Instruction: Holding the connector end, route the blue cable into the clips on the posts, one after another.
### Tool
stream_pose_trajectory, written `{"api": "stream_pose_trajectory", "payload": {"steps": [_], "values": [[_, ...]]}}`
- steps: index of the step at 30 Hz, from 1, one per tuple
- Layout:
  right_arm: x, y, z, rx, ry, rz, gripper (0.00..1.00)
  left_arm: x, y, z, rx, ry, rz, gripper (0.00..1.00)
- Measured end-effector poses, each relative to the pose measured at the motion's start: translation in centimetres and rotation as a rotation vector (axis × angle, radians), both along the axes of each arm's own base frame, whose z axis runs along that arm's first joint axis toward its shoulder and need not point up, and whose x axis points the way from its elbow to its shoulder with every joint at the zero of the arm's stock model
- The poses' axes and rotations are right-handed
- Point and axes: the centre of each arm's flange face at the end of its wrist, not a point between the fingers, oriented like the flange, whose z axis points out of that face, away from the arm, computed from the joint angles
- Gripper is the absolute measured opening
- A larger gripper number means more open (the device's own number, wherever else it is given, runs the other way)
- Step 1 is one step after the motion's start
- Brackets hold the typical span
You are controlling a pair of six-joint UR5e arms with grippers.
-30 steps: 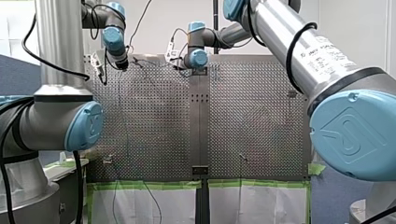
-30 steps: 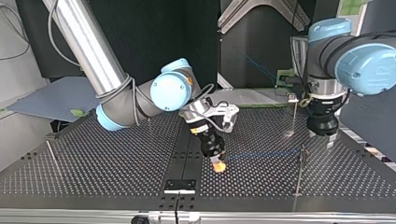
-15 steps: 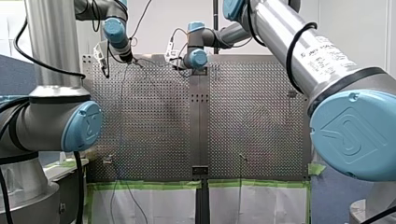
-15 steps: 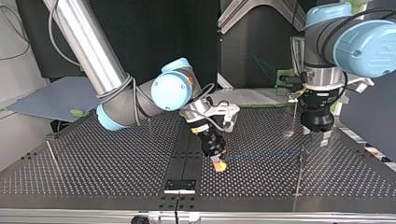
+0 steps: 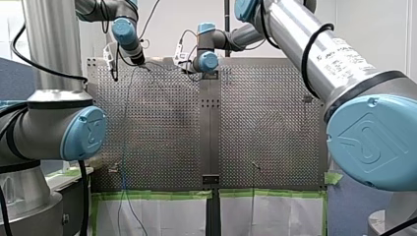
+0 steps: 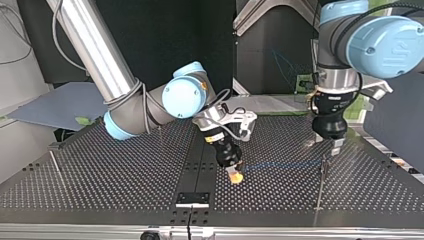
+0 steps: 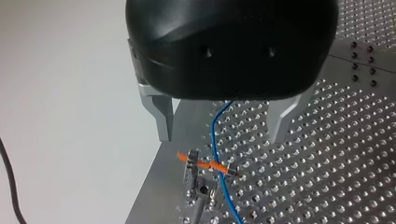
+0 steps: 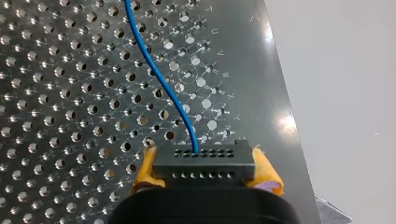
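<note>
Close under the right wrist camera, my right tool (image 6: 234, 176) is clenched on the connector (image 8: 204, 164), its yellow pads (image 8: 267, 176) squeezing the black block's two ends. From the block's face the cable (image 8: 161, 81) leaves straight ahead and snakes off low over the bench (image 8: 56, 140). Seen in the top view, it runs almost level toward that view's right, as far as the thin post (image 6: 321, 182) just beside my left tool (image 6: 335, 145). That tool is released: in its own wrist view the two metal fingers (image 7: 159, 116) stand wide apart with the cable rising between them, touching neither that I can see. Just beyond the fingertips sits the clip (image 7: 205, 164) atop the post, and the cable crosses its orange bar; whether it is seated I cannot tell. My judgement: the cable already lies inside the left tool's gap with the clip straight ahead, so the left arm, much the nearer, should do the pressing while the right supplies tension.
</note>
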Motion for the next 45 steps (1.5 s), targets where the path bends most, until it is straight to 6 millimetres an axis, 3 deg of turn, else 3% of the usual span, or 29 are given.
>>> {"api": "stream_pose_trajectory", "payload": {"steps": [28, 45], "values": [[0.1, 0.1, -0.1, 0.001, 0.002, 0.003, 0.00, 0.0, -1.4, -0.8, 0.011, 0.018, -0.016, 1.00], [-0.2, -0.4, -0.1, 0.001, 0.002, -0.004, 0.00, 2.3, -3.0, -1.5, 0.103, -0.050, -0.104, 1.00]]}}
